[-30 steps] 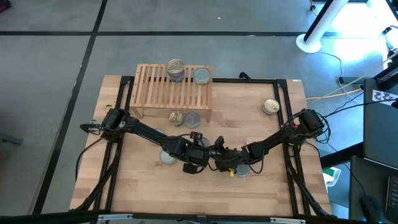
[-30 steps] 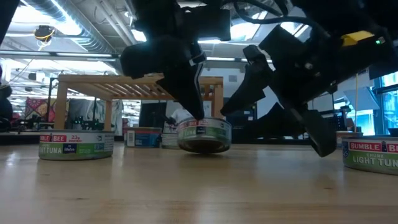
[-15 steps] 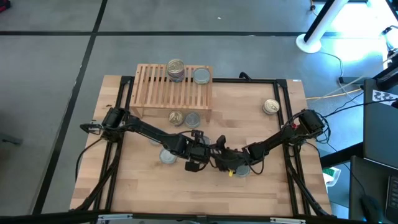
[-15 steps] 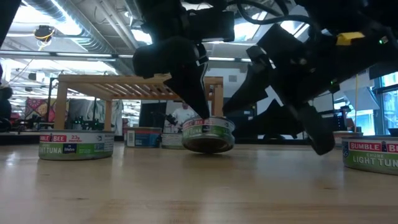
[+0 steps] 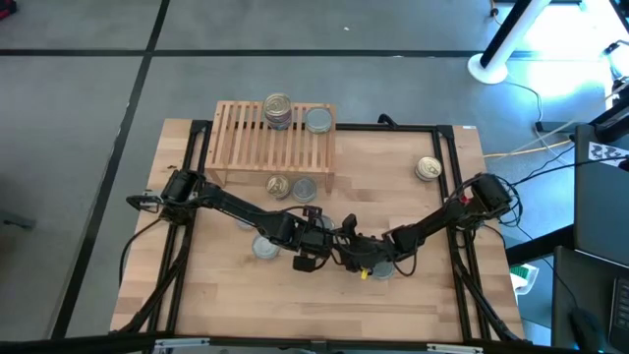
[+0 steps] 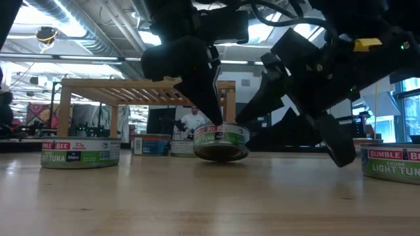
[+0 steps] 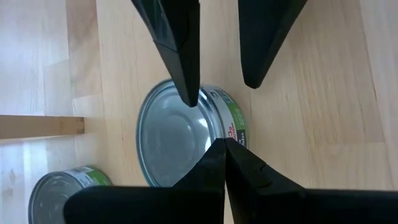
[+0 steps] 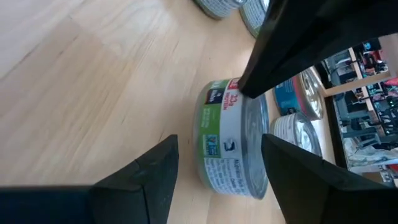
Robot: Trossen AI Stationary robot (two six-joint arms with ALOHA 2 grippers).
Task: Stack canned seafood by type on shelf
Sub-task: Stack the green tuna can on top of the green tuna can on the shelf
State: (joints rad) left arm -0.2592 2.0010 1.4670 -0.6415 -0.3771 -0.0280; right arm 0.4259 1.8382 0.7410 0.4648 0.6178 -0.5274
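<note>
At the counter [image 5: 226, 295] centre, toward its front edge, the left end effector [image 7: 214, 146] is fully closed with its tip resting on the silver lid of a can [image 6: 221, 141], while the right end effector [image 8: 217, 165] stands wide, straddling that can without gripping it. The shelf [image 5: 241, 138] sits at the counter's rear edge, with cans on its slats and beneath. Risk: the closed tip bears off-centre, so the can may tilt or skid out before the right end effector clamps.

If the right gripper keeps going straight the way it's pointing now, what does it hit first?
Most likely the silver-lidded tuna can lying straight ahead between the right gripper's open fingers; the left gripper already touches that can's top.
</note>
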